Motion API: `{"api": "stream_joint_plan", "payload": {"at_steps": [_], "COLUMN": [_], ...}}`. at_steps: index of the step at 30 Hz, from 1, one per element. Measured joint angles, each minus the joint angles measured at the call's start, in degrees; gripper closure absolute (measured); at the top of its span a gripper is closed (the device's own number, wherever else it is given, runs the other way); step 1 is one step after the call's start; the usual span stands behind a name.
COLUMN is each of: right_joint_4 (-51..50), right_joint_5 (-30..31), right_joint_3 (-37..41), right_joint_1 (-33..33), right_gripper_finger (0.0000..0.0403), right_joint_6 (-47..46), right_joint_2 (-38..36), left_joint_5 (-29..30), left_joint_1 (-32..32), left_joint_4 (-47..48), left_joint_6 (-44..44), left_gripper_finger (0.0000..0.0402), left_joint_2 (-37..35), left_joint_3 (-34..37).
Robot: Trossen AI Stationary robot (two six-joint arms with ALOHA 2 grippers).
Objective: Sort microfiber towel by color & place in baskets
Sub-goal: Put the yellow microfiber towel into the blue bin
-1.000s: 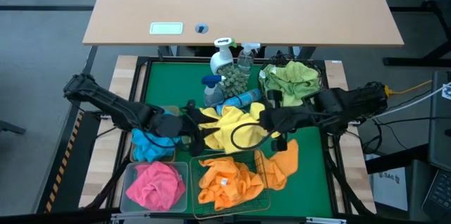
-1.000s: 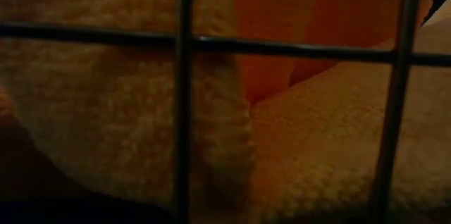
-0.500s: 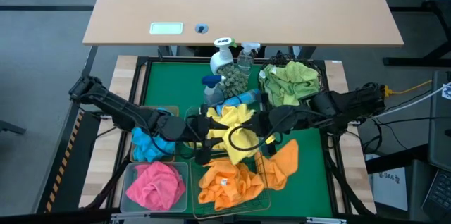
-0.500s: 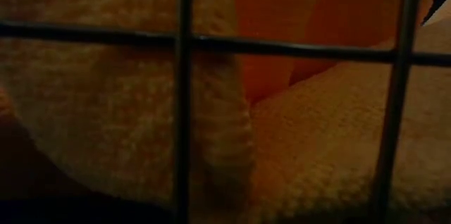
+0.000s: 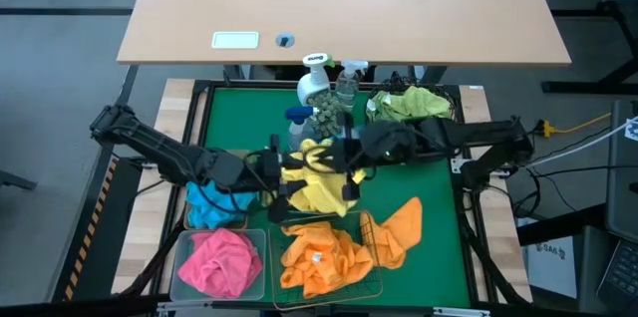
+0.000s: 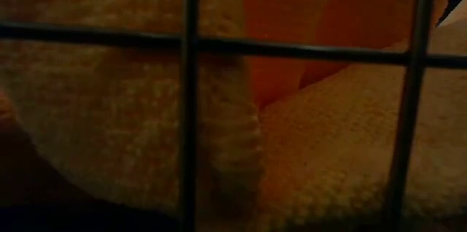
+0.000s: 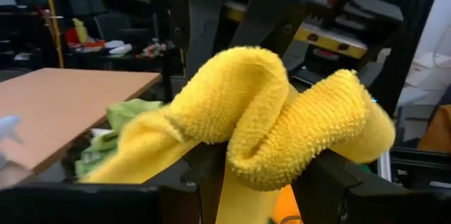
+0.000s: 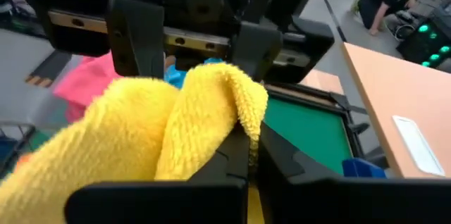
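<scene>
While both grippers' fingers clamp it, the fluffy yellow towel [image 5: 317, 179] bunches into looped folds.

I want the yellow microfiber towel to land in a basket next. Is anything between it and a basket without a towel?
No basket without a towel is visible. The yellow microfiber towel hangs between the left gripper and right gripper, both gripping it.

My two arms are matte black, built of rounded tubular links with bulkier joint housings. The left claw [image 5: 280, 179] and right claw [image 5: 344, 160] end in flat, blocky black fingers [image 8: 144, 37]. A pale metal rail with small dark screws crosses the left one's front.
</scene>
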State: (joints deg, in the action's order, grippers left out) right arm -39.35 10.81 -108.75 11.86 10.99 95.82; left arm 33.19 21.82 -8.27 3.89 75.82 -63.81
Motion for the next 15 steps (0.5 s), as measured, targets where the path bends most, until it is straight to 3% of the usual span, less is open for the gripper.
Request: {"api": "stream_joint_plan", "payload": {"at_steps": [7,15], "right_joint_4": [-0.3,1.6], "right_joint_5": [-4.6,-5.9], "right_joint_3": [0.5,7.6], "right_joint_1": [-3.0,-4.1], "right_gripper_finger": [0.0393,0.0393], "right_joint_6": [-0.2,-0.2], "right_joint_2": [1.3,6.1], "left_joint_5": [2.3,1.0], "left_joint_1": [0.5,0.5], "left_joint_4": [12.4,32.6], "left_joint_6": [3.7,14.1], "left_gripper_finger": [0.0262,0.0262], "left_joint_2": [-5.0,-5.7], "left_joint_3": [0.0,0.0]}}
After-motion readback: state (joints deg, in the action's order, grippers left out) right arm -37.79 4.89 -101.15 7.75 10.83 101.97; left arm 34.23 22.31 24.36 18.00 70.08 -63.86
